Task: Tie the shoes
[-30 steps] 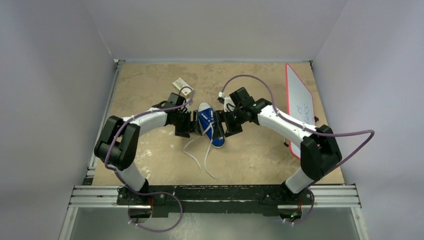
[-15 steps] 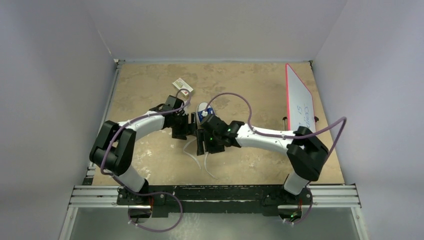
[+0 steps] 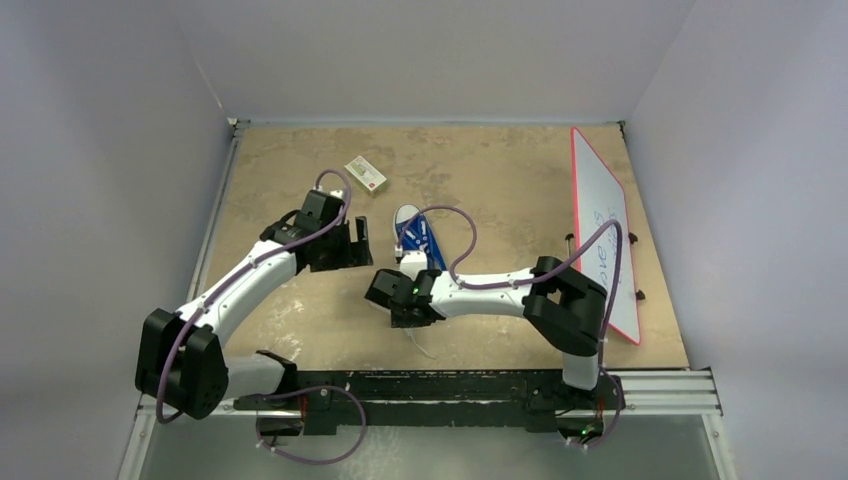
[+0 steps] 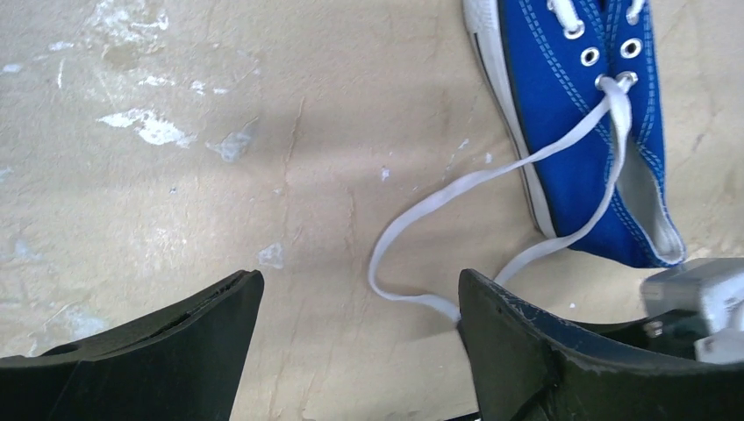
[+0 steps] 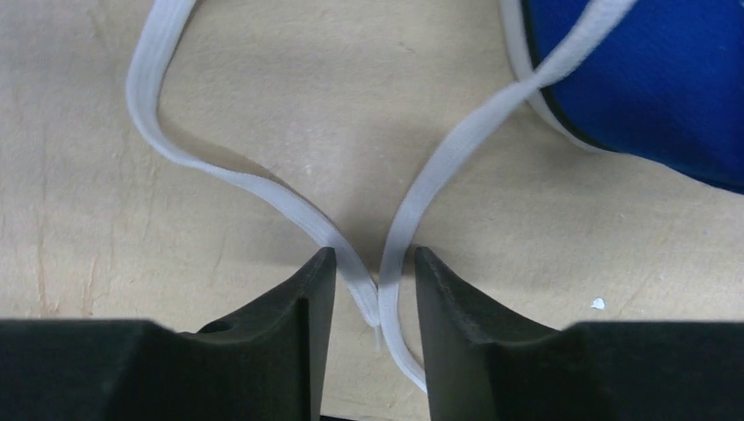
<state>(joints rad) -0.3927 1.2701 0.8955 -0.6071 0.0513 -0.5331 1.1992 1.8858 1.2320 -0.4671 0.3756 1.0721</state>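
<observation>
The blue sneaker point(image 3: 413, 238) lies mid-tabletop point(image 3: 500, 180), toe pointing away. Its laces point(image 5: 263, 189) trail nearward into the right gripper point(image 5: 375, 294), jaws narrow around both strands, not yet pinching. The left gripper point(image 4: 360, 307) hangs wide and empty, leftward.

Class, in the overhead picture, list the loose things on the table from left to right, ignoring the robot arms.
small white rectangular box with red edge → small blue canvas sneaker with white laces → large white board with red rim

Small white box point(image 3: 366, 173) far back on the tan table point(image 3: 480, 170); red-edged whiteboard point(image 3: 598, 215) tilted along its right side
</observation>
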